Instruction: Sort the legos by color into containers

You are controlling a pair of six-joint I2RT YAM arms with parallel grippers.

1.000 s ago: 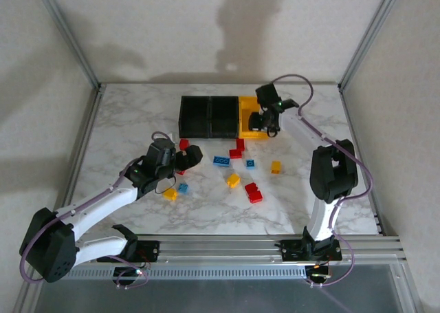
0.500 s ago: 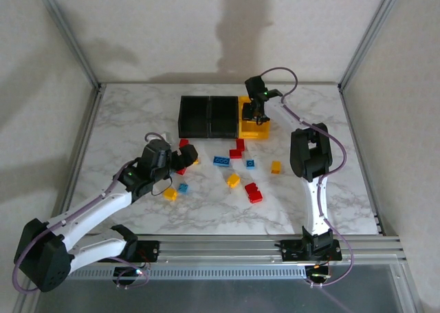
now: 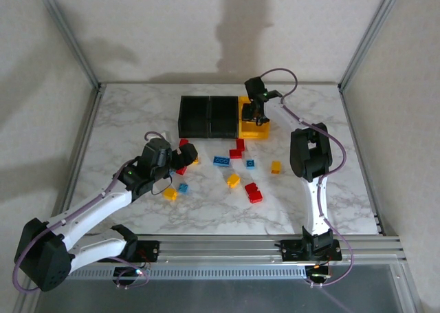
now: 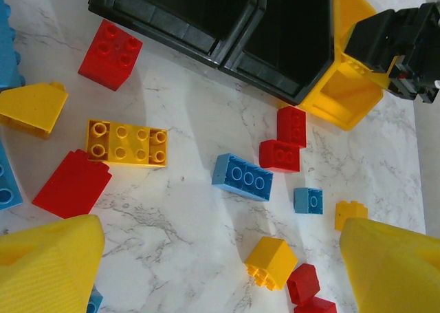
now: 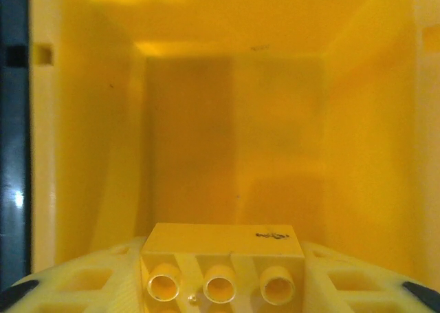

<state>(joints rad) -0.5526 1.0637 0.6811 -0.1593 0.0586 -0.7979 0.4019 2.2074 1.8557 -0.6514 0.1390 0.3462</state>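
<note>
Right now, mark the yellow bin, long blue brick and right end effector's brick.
yellow bin (image 3: 253, 132), top view, front wall
long blue brick (image 4: 242, 177), left wrist view, studded top
held yellow brick (image 5: 223, 241), right wrist view, side face

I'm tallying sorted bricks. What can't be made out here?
- Two black plastic bins: interiors too dark, top view.
- Yellow plastic bin: floor covered by the right gripper, top view.
- Small yellow studded brick it holds: cut by the right wrist view's bottom edge.
- Blue studded bricks: cut by left wrist view's left edge.
</note>
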